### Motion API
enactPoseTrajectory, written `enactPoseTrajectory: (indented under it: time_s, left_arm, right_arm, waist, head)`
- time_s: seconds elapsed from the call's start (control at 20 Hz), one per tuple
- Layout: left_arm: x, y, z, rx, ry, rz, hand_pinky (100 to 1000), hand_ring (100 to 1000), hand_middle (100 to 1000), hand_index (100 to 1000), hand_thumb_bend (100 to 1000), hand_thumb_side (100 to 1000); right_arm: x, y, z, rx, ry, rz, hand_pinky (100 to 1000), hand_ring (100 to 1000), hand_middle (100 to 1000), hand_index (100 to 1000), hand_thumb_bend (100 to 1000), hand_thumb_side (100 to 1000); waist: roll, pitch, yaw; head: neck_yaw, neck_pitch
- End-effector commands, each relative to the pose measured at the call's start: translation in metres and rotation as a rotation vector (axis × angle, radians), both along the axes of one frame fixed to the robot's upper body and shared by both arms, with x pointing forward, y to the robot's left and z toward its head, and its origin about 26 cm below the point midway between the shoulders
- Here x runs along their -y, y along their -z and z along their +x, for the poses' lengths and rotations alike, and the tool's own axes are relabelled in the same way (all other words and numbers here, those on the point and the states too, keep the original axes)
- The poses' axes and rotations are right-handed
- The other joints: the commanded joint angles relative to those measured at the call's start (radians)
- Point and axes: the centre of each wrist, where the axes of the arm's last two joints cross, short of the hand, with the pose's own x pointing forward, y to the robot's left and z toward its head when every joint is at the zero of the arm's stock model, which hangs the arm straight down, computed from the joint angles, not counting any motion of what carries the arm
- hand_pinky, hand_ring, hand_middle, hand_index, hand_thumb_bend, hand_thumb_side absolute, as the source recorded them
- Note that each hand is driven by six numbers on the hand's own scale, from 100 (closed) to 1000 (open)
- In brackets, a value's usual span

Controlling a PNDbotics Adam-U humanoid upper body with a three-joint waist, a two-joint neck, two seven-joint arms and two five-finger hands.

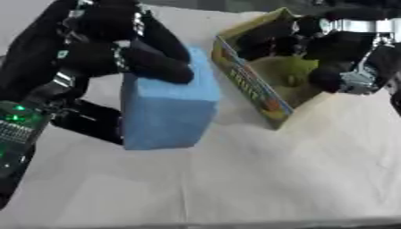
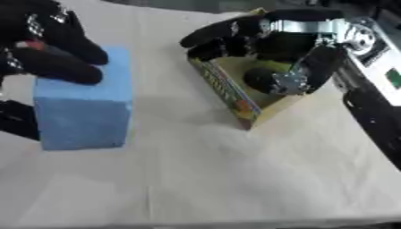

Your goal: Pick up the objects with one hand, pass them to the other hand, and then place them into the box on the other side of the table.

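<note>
Blue foam block [image 1: 168,105] gripped by left robot hand [image 1: 117,49], fingers curled over its top, thumb below. To its right, right robot hand [image 2: 266,49] hovers above cardboard box [image 2: 223,89] on cloth-covered bench [image 1: 258,179]; finger state unclear.

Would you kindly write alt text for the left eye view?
The left hand grips a blue block above a white table. To the right, the right hand hovers over an open cardboard box.
</note>
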Motion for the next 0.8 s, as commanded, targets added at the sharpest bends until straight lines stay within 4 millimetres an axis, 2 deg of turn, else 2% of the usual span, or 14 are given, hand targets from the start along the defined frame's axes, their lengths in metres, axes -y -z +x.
enactPoseTrajectory:
  time_s: [0.05,0.15,0.5,0.8]
  left_arm:
    - [0.0,-0.006,0.0,0.067,0.003,0.013,380,330,497,572,265,100]
    - [0.001,-0.003,0.0,0.083,0.003,0.014,379,304,498,573,271,100]
    - [0.001,0.009,0.008,0.092,-0.043,0.018,374,316,498,573,272,100]
    - [0.004,0.022,0.017,0.109,-0.101,0.052,398,354,504,579,281,100]
  right_arm:
    - [-0.005,-0.01,-0.003,0.028,-0.007,-0.023,1000,1000,1000,1000,100,445]
    - [-0.009,-0.012,-0.003,0.033,-0.009,-0.023,1000,1000,1000,1000,100,416]
    - [-0.017,-0.013,-0.001,0.085,-0.01,-0.004,1000,1000,1000,1000,100,285]
    - [-0.024,-0.013,0.0,0.116,-0.025,-0.029,1000,1000,1000,1000,100,262]
  waist:
    - [0.0,0.0,-0.003]
    - [0.0,0.0,-0.002]
    - [-0.003,-0.002,-0.002]
    - [-0.006,-0.007,-0.003]
  head:
    - [-0.005,-0.006]
    - [-0.005,-0.005]
    - [-0.002,-0.003]
    - [-0.003,0.002]
